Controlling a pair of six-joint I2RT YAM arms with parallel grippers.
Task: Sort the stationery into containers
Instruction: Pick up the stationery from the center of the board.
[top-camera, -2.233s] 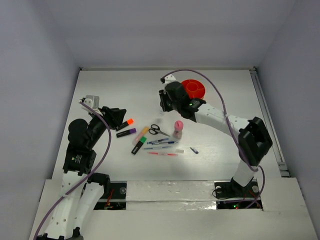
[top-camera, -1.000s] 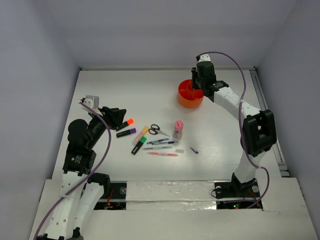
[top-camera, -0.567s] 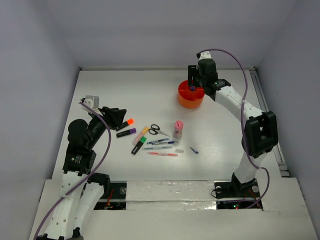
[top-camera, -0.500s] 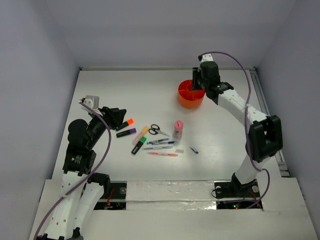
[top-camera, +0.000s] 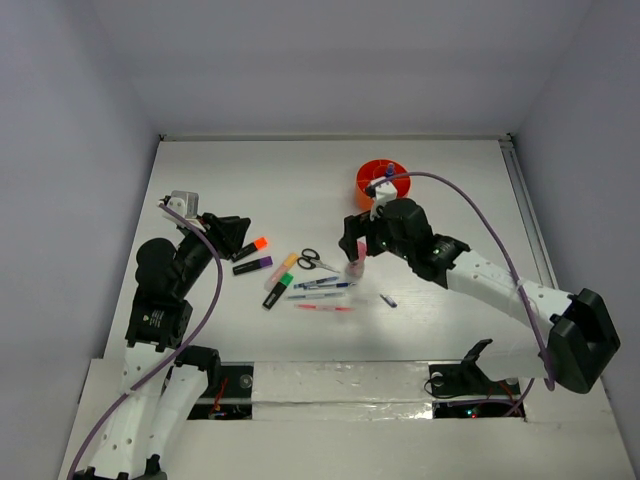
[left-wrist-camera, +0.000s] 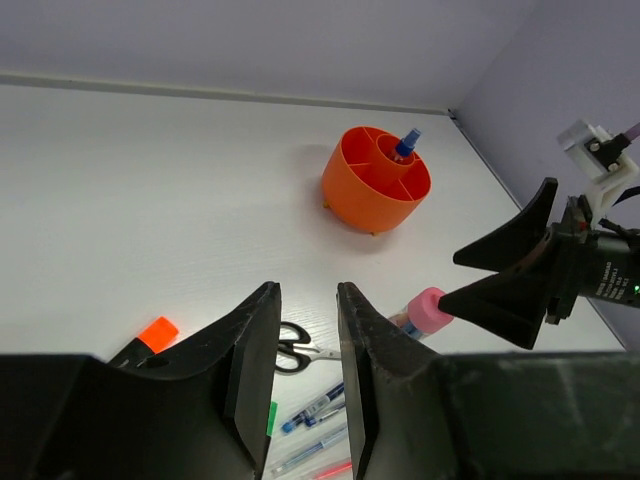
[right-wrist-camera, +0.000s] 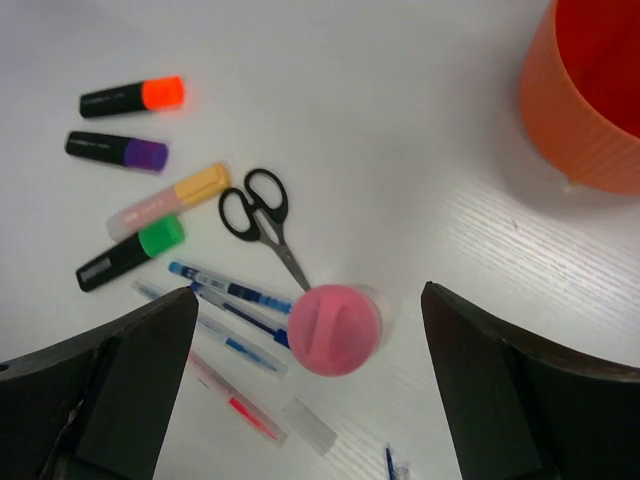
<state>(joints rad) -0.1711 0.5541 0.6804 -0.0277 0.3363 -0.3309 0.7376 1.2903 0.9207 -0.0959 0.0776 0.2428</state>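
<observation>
The orange tub (top-camera: 363, 186) stands at the back right, and a blue-capped item (top-camera: 388, 172) sticks up from its middle compartment (left-wrist-camera: 405, 146). The other stationery lies mid-table: an upright pink-capped tube (top-camera: 356, 256), scissors (top-camera: 315, 261), several highlighters, blue pens (top-camera: 322, 284) and a red pen (top-camera: 325, 307). My right gripper (right-wrist-camera: 308, 295) hangs wide open above the pink-capped tube (right-wrist-camera: 335, 328), one finger on each side, not touching it. My left gripper (left-wrist-camera: 308, 288) hovers left of the pile near the orange highlighter (top-camera: 254, 245), jaws narrowly apart and holding nothing.
The purple (right-wrist-camera: 118, 150), yellow (right-wrist-camera: 170, 198) and green (right-wrist-camera: 130, 250) highlighters lie left of the scissors (right-wrist-camera: 262, 220). A small blue bit (top-camera: 388, 300) lies right of the pens. The orange tub's wall (right-wrist-camera: 590, 110) is close on the right gripper's far right. Walls enclose the table.
My right arm has swung from the orange tub down to the pile and opened wide above the pink-capped tube. The blue-capped item stays in the tub. The left jaws narrowed slightly.
</observation>
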